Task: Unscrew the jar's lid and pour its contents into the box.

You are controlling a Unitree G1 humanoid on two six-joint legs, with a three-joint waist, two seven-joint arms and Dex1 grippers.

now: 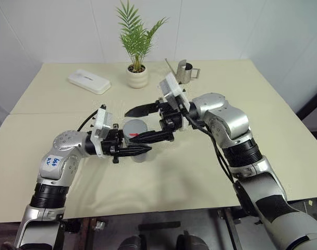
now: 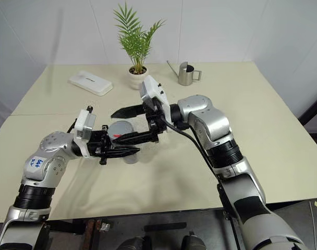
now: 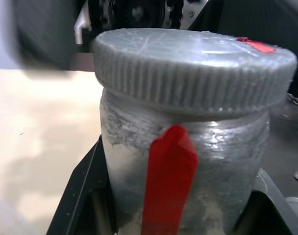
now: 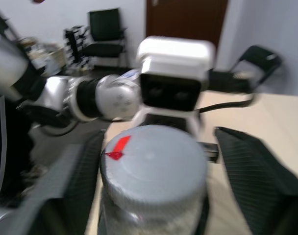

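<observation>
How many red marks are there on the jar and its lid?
2. One red mark sits on top of the lid, near its edge. The other is a red stripe running down the side of the jar. Its far side is hidden.

A white sticker (image 1: 53, 162) on the left arm's upper segment, at the near left, carries blue handwriting, too small to make out. The flat white case (image 1: 88, 81) at the far left of the worktop (image 1: 283, 125) bears a small dark print on its top, likewise unreadable. No other text can be read.
</observation>
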